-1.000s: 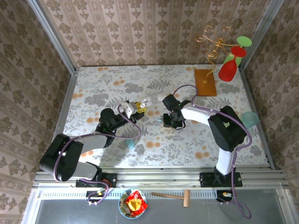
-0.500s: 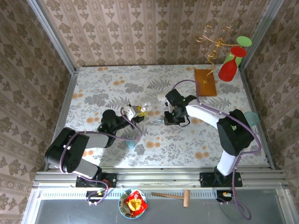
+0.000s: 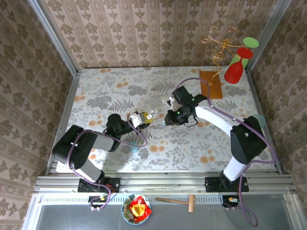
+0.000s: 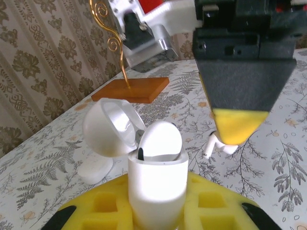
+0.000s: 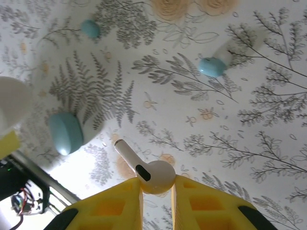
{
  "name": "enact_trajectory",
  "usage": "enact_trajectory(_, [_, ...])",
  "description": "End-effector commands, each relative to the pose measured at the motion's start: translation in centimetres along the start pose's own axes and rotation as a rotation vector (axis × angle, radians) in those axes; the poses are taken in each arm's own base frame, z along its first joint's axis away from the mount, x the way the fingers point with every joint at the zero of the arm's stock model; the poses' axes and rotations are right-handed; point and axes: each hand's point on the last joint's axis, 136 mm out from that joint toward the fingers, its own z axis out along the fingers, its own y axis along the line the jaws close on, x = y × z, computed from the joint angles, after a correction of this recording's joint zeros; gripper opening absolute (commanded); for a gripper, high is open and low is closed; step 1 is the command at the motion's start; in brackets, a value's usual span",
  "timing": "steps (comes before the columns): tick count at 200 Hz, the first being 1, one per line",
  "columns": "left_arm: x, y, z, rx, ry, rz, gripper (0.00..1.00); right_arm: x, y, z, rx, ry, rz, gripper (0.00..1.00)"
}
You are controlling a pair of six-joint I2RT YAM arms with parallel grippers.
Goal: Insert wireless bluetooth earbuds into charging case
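Right gripper (image 5: 157, 189): yellow pads pinched together on a white earbud (image 5: 154, 175), its stem pointing up-left, clear of the cloth. Left gripper (image 4: 158, 211): pads clamped on the white charging case (image 4: 158, 184), which is upright with its lid (image 4: 112, 127) swung open to the left. A second earbud (image 4: 162, 139) is seated in it. From above, the two grippers are near each other at mid-table, with a small gap between them. Loose on the floral table (image 3: 110, 91) are a pale blue case (image 5: 65, 132) and two small pale blue pieces (image 5: 212, 66). Open cloth runs to the far wall and left edge. An orange base plate (image 3: 211, 84) stands far right.

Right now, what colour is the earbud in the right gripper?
White; the earbud shows best in the right wrist view.
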Motion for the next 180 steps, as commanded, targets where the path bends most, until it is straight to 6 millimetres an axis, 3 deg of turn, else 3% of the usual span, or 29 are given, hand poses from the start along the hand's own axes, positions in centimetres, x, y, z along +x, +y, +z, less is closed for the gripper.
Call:
enact_trajectory(1, [-0.6,-0.5,0.1,0.025,-0.033,0.068,0.00,-0.8,2.4,-2.0,-0.088,-0.029,-0.020,0.20])
enact_trajectory(62, [0.3,-0.8,0.5,0.029,-0.014,0.077,0.00,-1.9,4.0,-3.1,-0.136,-0.062,-0.033,0.20])
enact_trajectory(180, [-0.7,-1.1,1.2,0.040,-0.036,0.100,0.00,-2.2,3.7,-2.3,-0.098,-0.018,-0.028,0.21])
